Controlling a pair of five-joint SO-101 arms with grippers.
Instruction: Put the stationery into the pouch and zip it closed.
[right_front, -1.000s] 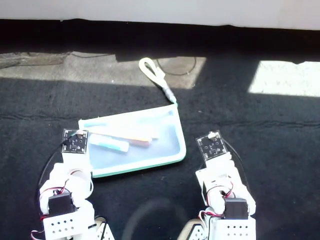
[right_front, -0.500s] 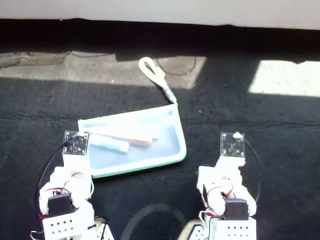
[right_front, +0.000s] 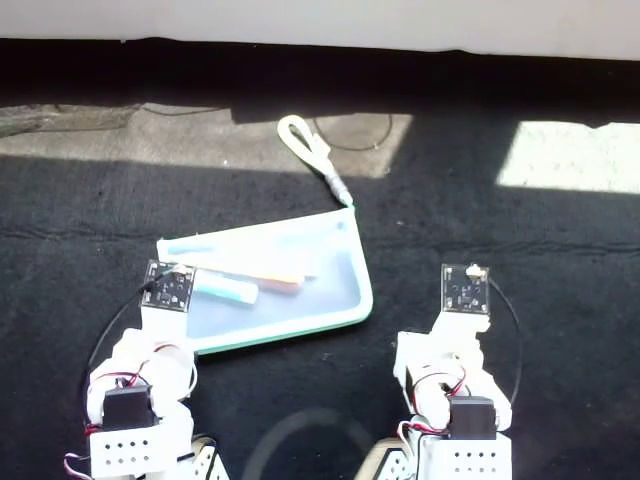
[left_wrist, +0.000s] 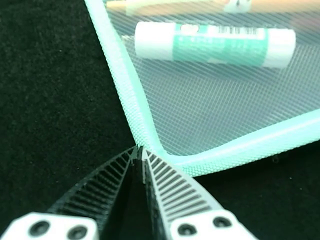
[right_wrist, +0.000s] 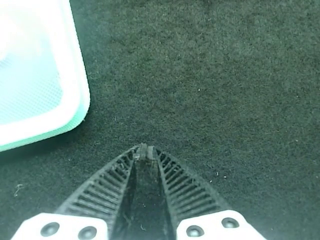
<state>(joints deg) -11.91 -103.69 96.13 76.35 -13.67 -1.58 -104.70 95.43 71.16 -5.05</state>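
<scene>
Pouch (right_front: 310, 300) noted flat at table centre; judged light, limp mesh, best taken by strap (right_front: 300, 135) at 12 o'clock. Left gripper (left_wrist: 139, 150) at its 8 o'clock corner, right gripper (right_wrist: 145, 149) at 3 o'clock: jaws closed, nothing held.

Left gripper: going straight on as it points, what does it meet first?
The left gripper, shut, would likely meet the pouch first, at its green corner edge right ahead; height above it is unclear.

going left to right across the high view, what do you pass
left arm → pouch → right arm → sunlit patch
</scene>
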